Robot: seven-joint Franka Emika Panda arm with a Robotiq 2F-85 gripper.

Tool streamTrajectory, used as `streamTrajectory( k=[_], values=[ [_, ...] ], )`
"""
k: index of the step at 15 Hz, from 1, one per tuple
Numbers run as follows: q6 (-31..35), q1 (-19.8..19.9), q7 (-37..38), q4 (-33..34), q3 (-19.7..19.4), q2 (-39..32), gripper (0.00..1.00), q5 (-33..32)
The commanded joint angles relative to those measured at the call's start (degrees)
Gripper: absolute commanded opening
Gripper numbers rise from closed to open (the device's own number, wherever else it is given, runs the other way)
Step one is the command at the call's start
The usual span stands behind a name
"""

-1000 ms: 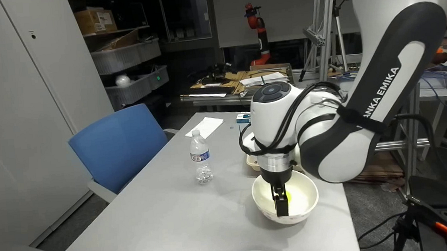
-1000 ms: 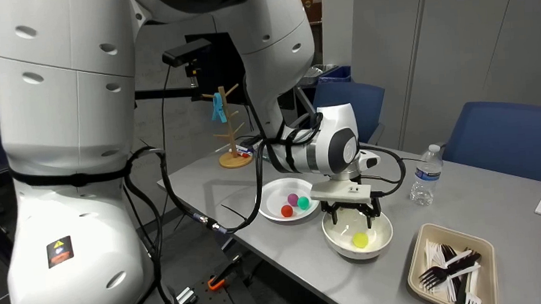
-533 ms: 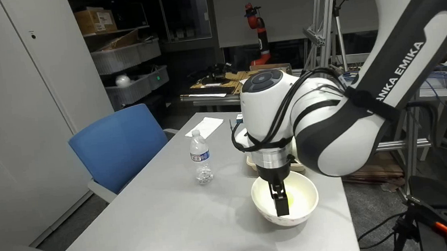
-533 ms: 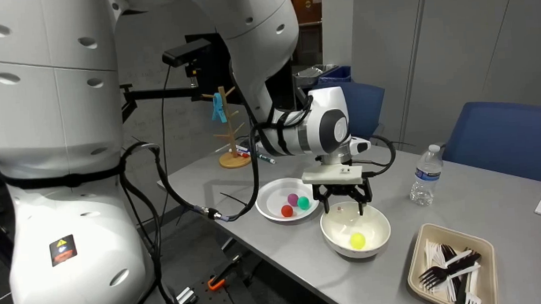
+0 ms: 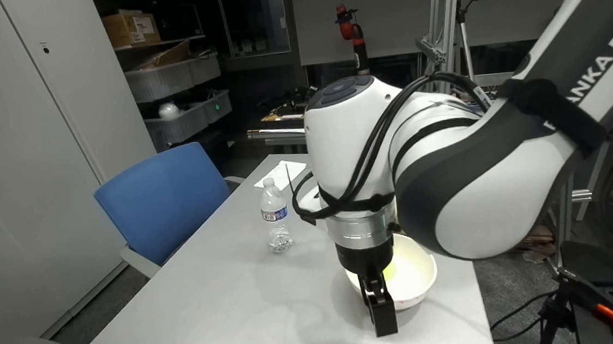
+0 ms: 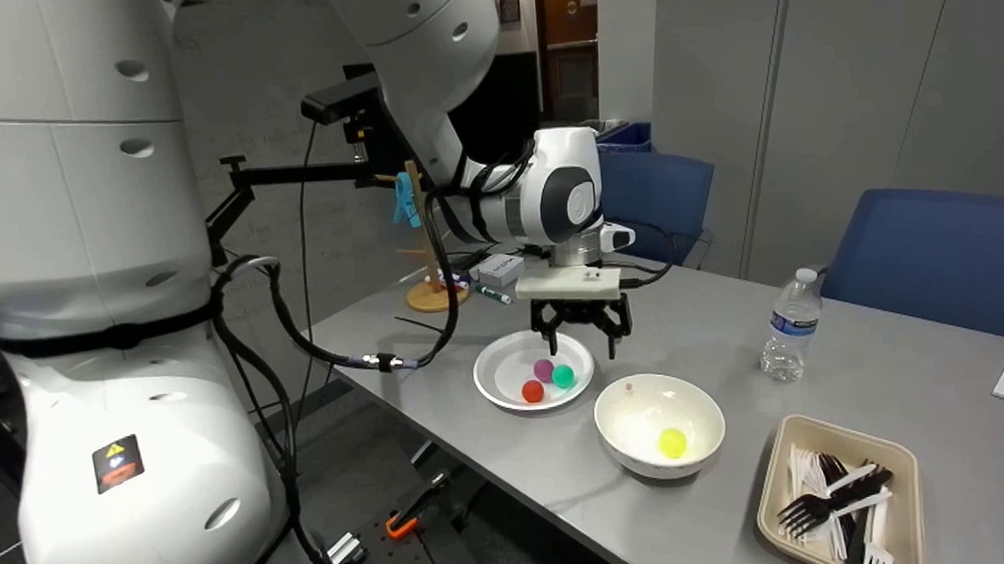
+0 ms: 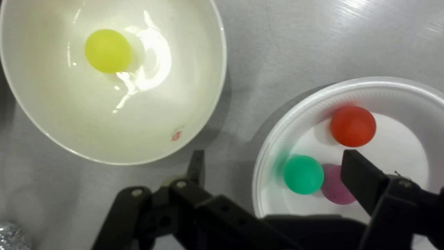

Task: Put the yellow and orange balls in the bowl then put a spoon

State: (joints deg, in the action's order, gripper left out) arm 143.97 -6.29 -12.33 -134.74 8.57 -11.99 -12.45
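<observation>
The yellow ball [image 6: 672, 442] lies inside the white bowl [image 6: 637, 418]; the ball also shows in the wrist view [image 7: 108, 51]. The orange-red ball [image 6: 532, 391] lies in the white plate beside the bowl, and shows in the wrist view [image 7: 353, 126]. My gripper [image 6: 583, 351] is open and empty, above the gap between bowl and plate. In the wrist view, one finger [image 7: 197, 166] is beside the bowl's rim and the other is over the plate. No spoon can be told apart among the utensils in the tan tray [image 6: 909, 501].
The white plate [image 6: 499, 374] also holds a green ball [image 6: 563, 377] and a purple ball [image 6: 543, 369]. A water bottle [image 6: 791, 325] stands beyond the bowl. A wooden stand [image 6: 435, 296] and pens [image 6: 492, 294] are at the far end. Black and white forks [image 6: 817, 511] fill the tray.
My open gripper has risen out of the bowl and moved sideways toward the plate. The yellow ball has shifted slightly inside the bowl. The balls on the plate have not moved.
</observation>
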Motion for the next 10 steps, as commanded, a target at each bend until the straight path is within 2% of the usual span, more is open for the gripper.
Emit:
streamTrajectory(
  k=[1,10],
  values=[
    [-0.5,-0.2,-2.6,-0.4,1.7,-0.4,1.00,4.7],
    [2.7,-1.4,-2.1,-1.1,4.0,-6.8,1.00,6.0]
  ],
)
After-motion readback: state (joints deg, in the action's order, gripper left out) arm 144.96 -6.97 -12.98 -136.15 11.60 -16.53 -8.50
